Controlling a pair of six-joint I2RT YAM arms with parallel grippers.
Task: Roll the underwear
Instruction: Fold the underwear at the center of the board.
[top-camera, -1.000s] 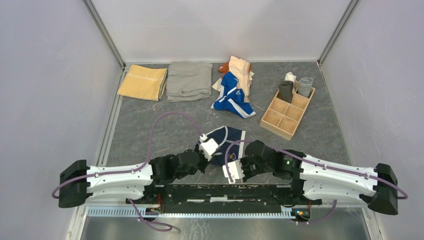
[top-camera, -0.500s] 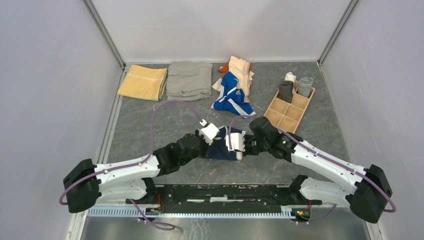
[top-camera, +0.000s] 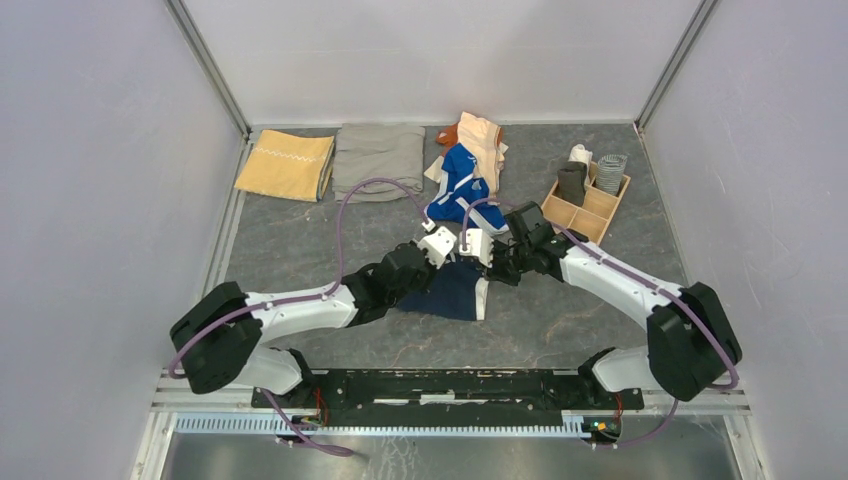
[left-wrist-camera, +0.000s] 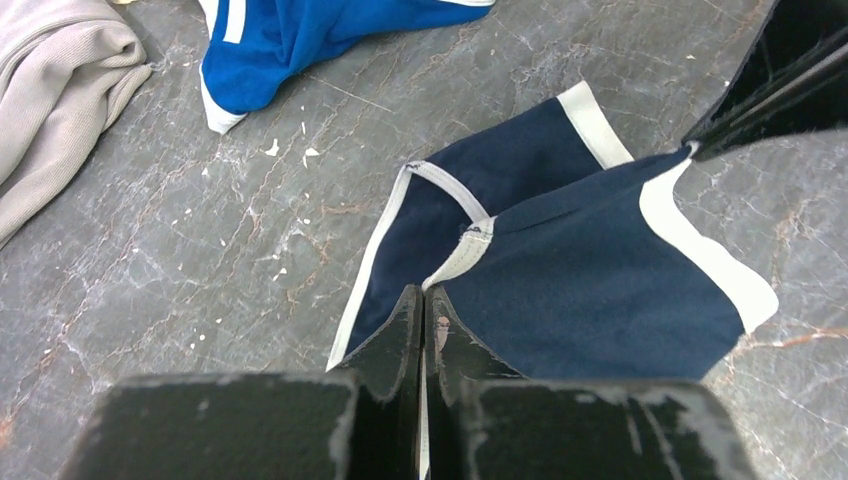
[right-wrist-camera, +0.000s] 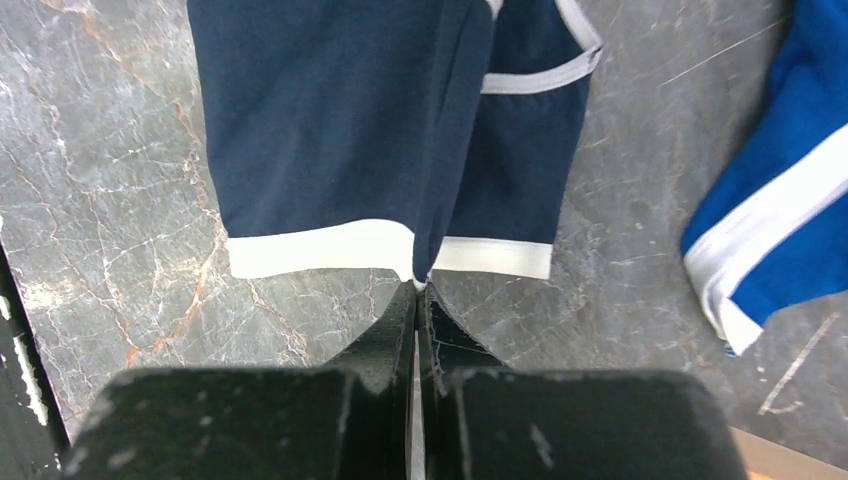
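The navy underwear (top-camera: 455, 292) with white trim lies mid-table, held at its far edge by both grippers. My left gripper (top-camera: 446, 268) is shut on a strip of white trim (left-wrist-camera: 455, 258), with the navy cloth (left-wrist-camera: 590, 280) spreading away to the right of it. My right gripper (top-camera: 487, 270) is shut on the white edge band (right-wrist-camera: 330, 247), and the navy cloth (right-wrist-camera: 330, 110) stretches away beyond it. In the left wrist view, the right gripper's black finger (left-wrist-camera: 780, 75) shows at the upper right. Bright blue underwear (top-camera: 462, 195) and a peach piece (top-camera: 483, 140) lie piled behind.
A folded mustard-yellow cloth (top-camera: 287, 165) and a folded grey-khaki cloth (top-camera: 378, 160) lie at the back left. A wooden compartment tray (top-camera: 560, 240) stands at the right, with rolled pieces (top-camera: 572, 183) in its far cells. The bright blue piece (right-wrist-camera: 780, 230) lies close to the right gripper.
Both arms have reached away from their bases toward the middle of the table. They carried the navy underwear farther from the near edge, and the grippers have stayed about as far apart as before.
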